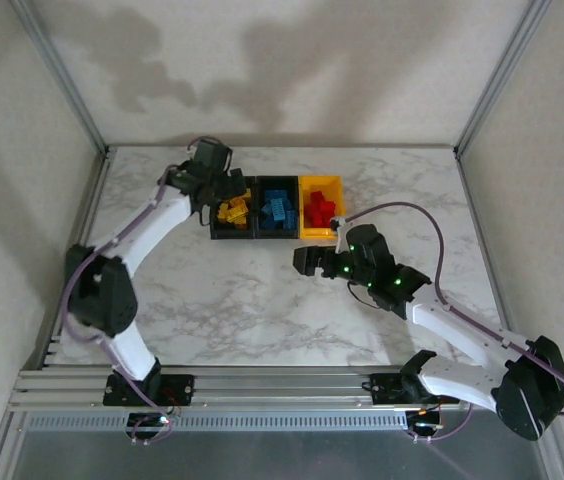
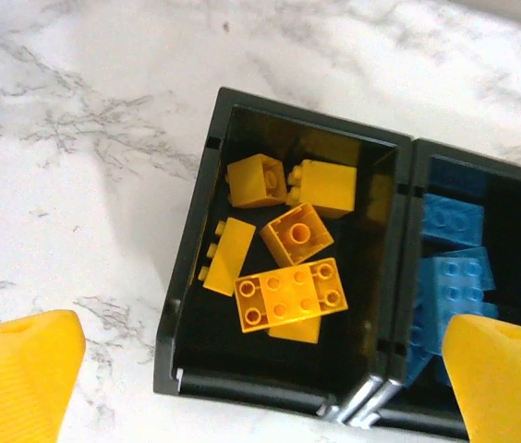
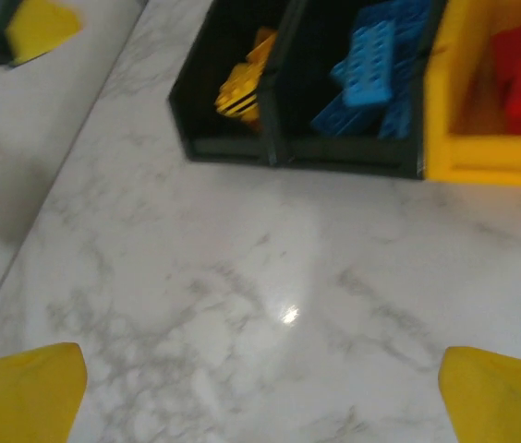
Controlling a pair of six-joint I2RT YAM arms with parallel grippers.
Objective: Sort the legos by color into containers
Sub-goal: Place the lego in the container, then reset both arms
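table: glossy marble-look | bins: smooth black and yellow plastic | legos: shiny plastic

Finding no readable text, label, brand, number or sign anywhere: nothing legible showing on the legos, the containers, the arms or the marble table.

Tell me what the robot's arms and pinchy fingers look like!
Both arms are white tubes with chunky black joints. The left arm and right arm each carry a thin purple cable. Little green lights glow on the right arm's black wrist. The fingers are bright yellow wedges on the left gripper and right gripper.
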